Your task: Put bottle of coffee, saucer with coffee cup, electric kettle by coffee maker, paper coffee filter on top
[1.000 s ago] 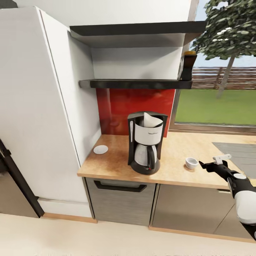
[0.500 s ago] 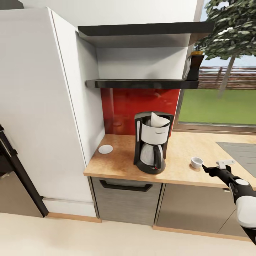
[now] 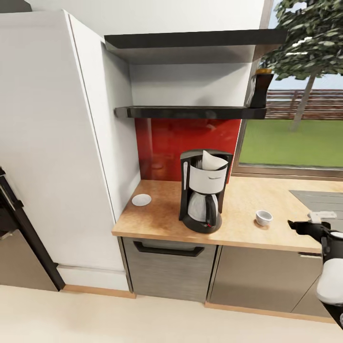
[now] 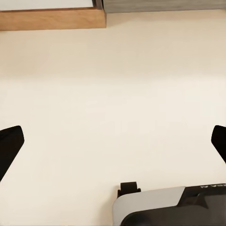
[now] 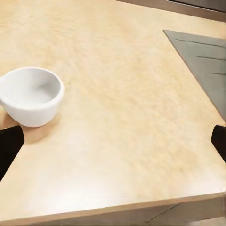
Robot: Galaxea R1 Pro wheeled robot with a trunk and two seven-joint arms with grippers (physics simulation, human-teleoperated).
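The coffee maker [image 3: 205, 190] stands on the worktop [image 3: 157, 214], in front of a red back panel [image 3: 188, 143]. A white paper coffee filter [image 3: 212, 161] sits in its top and sticks out above the rim. On the silver-white band there is a small dark line of writing, but it is too small to read. The saucer [image 3: 141, 200] lies flat on the worktop near the white tall cabinet [image 3: 52, 143], well apart from the machine. The coffee cup [image 3: 263, 217] stands upright on the bare worktop at the other side of the coffee maker, not on the saucer. The bottle of coffee [image 3: 261, 89], dark with a yellow lid, stands at the end of the lower kitchen shelf [image 3: 190, 112], beside the window [image 3: 295, 124].

The right gripper [image 3: 305, 224] hangs over the front edge of the worktop, near the cup but not touching it. In the right wrist view its black fingertips [image 5: 10, 143] are far apart, so it is wide open and holds nothing; the cup [image 5: 32, 95] is just beside one fingertip. A grey sink area [image 5: 202, 61] is on the far side.

In the left wrist view the left gripper [image 4: 113, 146] is also wide open and empty, over the pale floor [image 4: 113, 94].
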